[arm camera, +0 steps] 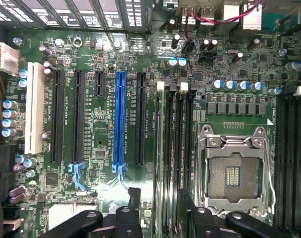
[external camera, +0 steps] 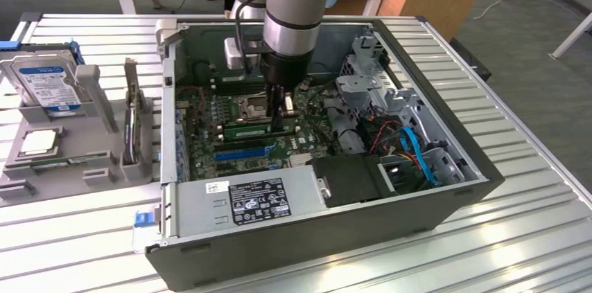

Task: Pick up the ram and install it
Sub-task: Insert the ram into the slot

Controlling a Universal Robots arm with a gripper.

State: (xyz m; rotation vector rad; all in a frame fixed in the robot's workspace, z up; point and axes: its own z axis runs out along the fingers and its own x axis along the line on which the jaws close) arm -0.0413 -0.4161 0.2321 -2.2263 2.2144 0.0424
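Note:
The ram (external camera: 248, 129) is a narrow green stick standing in a memory slot on the motherboard, beside the processor socket (external camera: 251, 106). In the wrist view I see the ram (arm camera: 161, 148) edge-on as a thin pale-green strip in the slot nearest the long black expansion slots. My gripper (external camera: 280, 109) hangs straight down inside the open computer case (external camera: 444, 134), just above that row of slots. In the wrist view my gripper (arm camera: 163, 210) is open, its black fingers (arm camera: 132, 198) stand apart on either side of the ram and do not touch it.
A grey holder (external camera: 88, 168) at the exterior view's left carries a silver hard drive (external camera: 48, 85), a square processor chip (external camera: 37, 142) and a card on edge (external camera: 132, 127). Inside the case are the power supply (external camera: 259, 196), a drive cage (external camera: 370, 85), blue and red cables (external camera: 416, 147), and a blue expansion slot (arm camera: 119, 119).

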